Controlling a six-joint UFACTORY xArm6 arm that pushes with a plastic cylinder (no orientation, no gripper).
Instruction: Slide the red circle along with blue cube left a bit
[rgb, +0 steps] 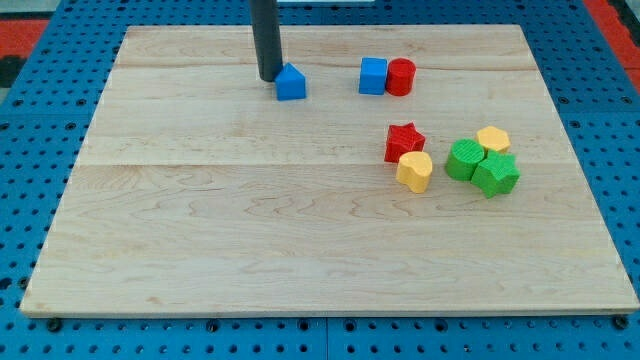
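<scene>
On the view's left part of the wooden board (200, 230) I see no block at all. My tip (269, 78) stands near the view's top, left of the centre, and just at its right side sits a blue block with a pointed roof (291, 83). They look like they touch, but from this angle I cannot say it for sure. This rig has no jaws, only the straight rod, so nothing opens or closes and nothing is held; the tip can only push.

Going further to the right, still near the top, there is the blue cube (373, 76), and the red circle (401, 77) is pressed against its right side. These two are the things of my task. They are well apart from my tip, with the pointed blue block between.

Below them, more to the view's right, a red star (404, 141) lies with a yellow block (415, 171) touching its lower edge. Then comes a cluster: two green blocks (481, 166) and one more yellow block (493, 139) on their upper side, all close together.

My judgement about progress: the pair is already joined, which helps, but the push to the left seems not started. The tip is on the wrong side. It must travel around to the right of the red circle, then push left a little, so the circle carries the cube.
</scene>
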